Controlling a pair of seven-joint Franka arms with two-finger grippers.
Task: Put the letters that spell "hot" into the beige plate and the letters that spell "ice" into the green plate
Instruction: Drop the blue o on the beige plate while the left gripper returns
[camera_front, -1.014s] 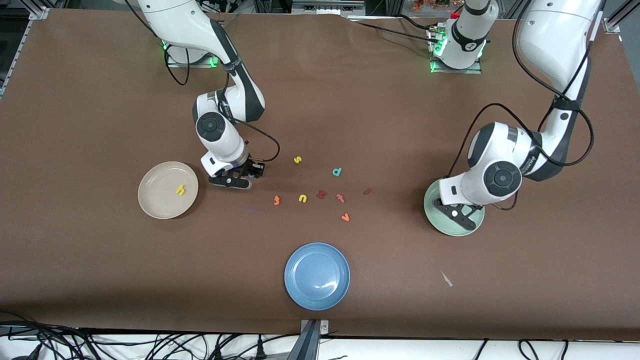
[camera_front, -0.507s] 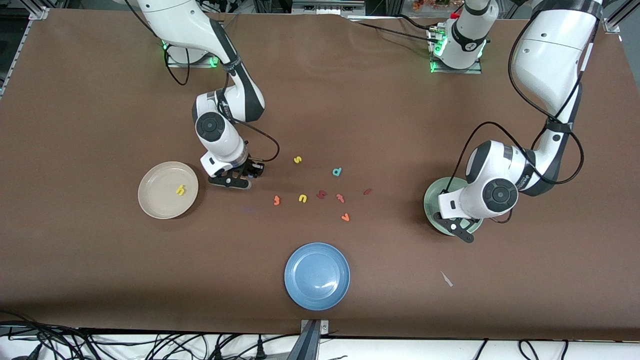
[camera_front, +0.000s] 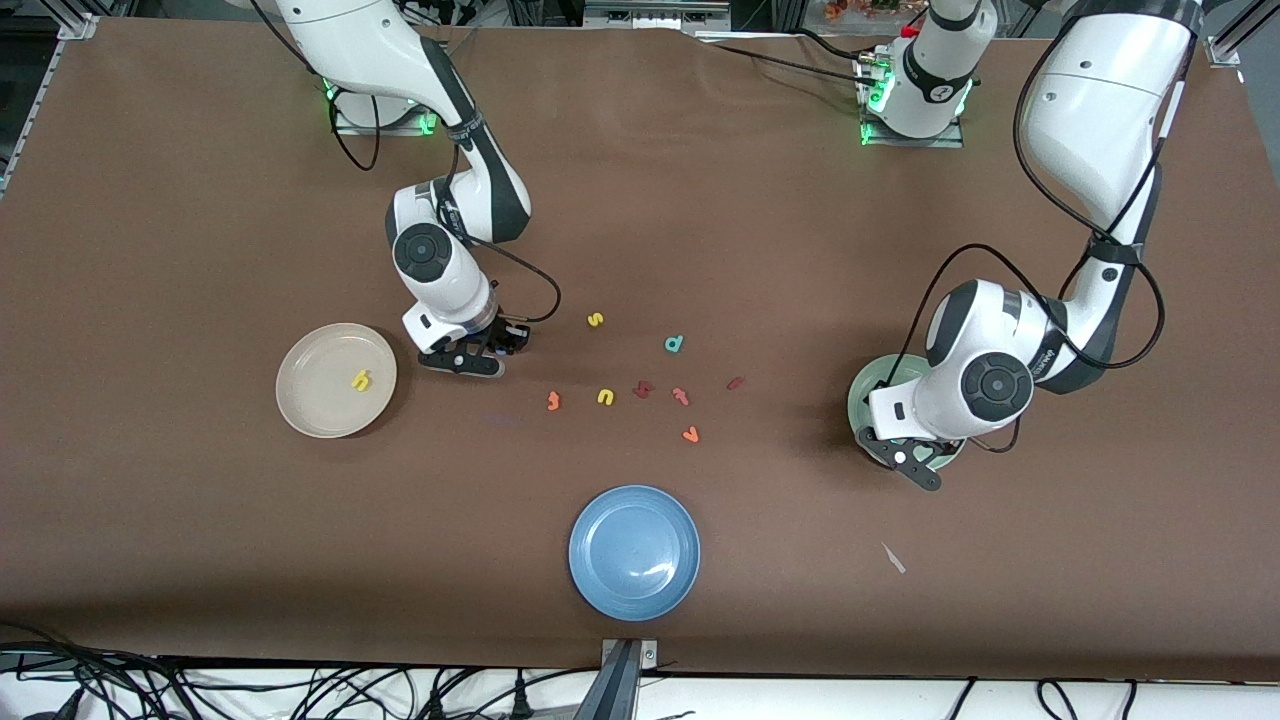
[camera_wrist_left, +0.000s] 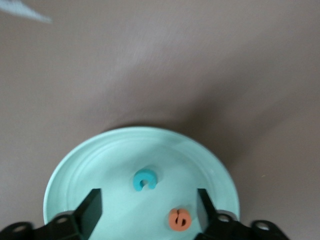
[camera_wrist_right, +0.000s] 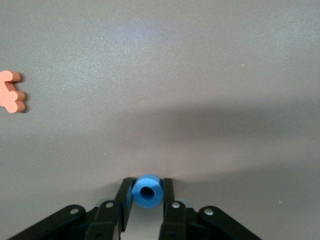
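Two steps run side by side. Your right end effector (camera_wrist_right: 146, 200) sits low at the worktop (camera_front: 200, 560) just beside the beige plate (camera_front: 310, 400), its fingers (camera_wrist_right: 123, 192) pressed against both flanks of the blue "o" (camera_wrist_right: 147, 190); judge this a grasp just made, with the lift not yet begun. The yellow "h" (camera_front: 361, 380) already lies in that plate. The pink "t" (camera_front: 553, 401) waits among the loose letters mid-worktop, nearer the left arm's end of that cluster.

Your left end effector (camera_wrist_left: 149, 210) hangs over the green plate (camera_wrist_left: 90, 160) with its fingers spread wide and nothing between them. Below it lie the teal "c" (camera_wrist_left: 144, 180) and the orange "e" (camera_wrist_left: 179, 219), apart from each other. The dark red "i" (camera_front: 735, 382) lies on the worktop at the cluster's end toward the left arm.

Next, lift the "o" straight up, carry it over the near rim and release above bare plate, clear of the "h". The left arm should rise before travelling to the "i".

Room is ample: the plate rims are low, the blue plate (camera_front: 634, 552) lies nearer the front camera and well apart, and the worktop edges are far from both arms
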